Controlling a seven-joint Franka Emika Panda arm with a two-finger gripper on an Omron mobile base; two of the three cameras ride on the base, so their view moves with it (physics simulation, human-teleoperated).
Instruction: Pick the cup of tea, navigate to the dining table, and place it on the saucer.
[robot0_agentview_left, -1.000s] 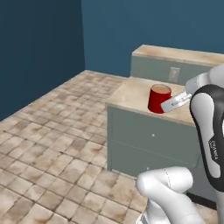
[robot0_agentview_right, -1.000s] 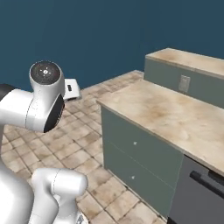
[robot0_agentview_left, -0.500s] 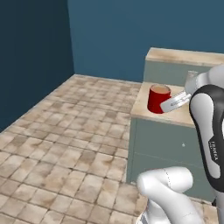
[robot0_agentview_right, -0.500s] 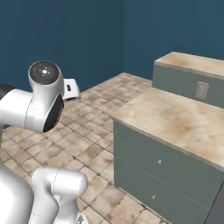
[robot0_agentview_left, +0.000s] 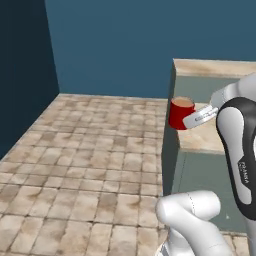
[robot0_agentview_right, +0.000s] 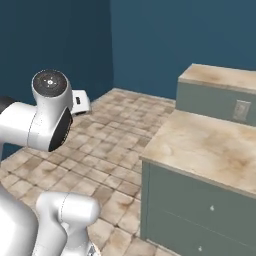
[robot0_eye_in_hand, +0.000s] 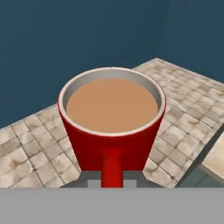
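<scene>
The floor (robot0_agentview_left: 90, 155) is laid with beige and brown mottled stone tiles in a square grid, and it runs up to dark blue walls (robot0_agentview_left: 115, 45) that meet at a corner on the left. A grey-green cabinet (robot0_agentview_right: 200, 210) stands on the tiles, topped by a beige marbled surface (robot0_agentview_right: 205, 145). Its front carries drawer panels with small pale knobs (robot0_agentview_right: 212, 208). Behind it a raised ledge (robot0_agentview_right: 220, 77) of the same stone sits higher, with a pale wall outlet (robot0_agentview_right: 242, 110) set in its grey-green face.
</scene>
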